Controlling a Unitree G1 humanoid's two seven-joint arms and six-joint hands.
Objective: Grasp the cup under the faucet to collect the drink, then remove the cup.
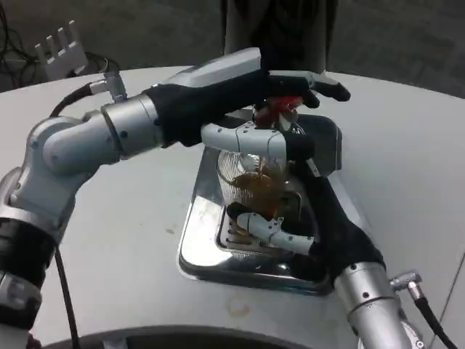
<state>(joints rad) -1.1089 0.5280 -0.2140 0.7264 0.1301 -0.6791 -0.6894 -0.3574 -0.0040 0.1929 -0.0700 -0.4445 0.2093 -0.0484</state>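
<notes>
A clear glass cup (pixel 251 171) is held above the silver drip tray (pixel 200 243) under the faucet, with brown drink (pixel 258 185) inside it. My right hand (pixel 327 222) reaches in from the lower right and grips the cup, fingers wrapped around its upper wall and thumb low on its front. My left hand (pixel 240 91) reaches in from the left above the cup. Its fingers lie stretched out over the faucet's red lever (pixel 280 107) and touch it from above. The spout itself is hidden beneath that hand.
The dispenser's dark body (pixel 280 25) rises behind the tray at the table's far edge. A white object (pixel 62 47) lies at the far left. Cables run along my left arm (pixel 69 102) and beside my right forearm (pixel 429 313).
</notes>
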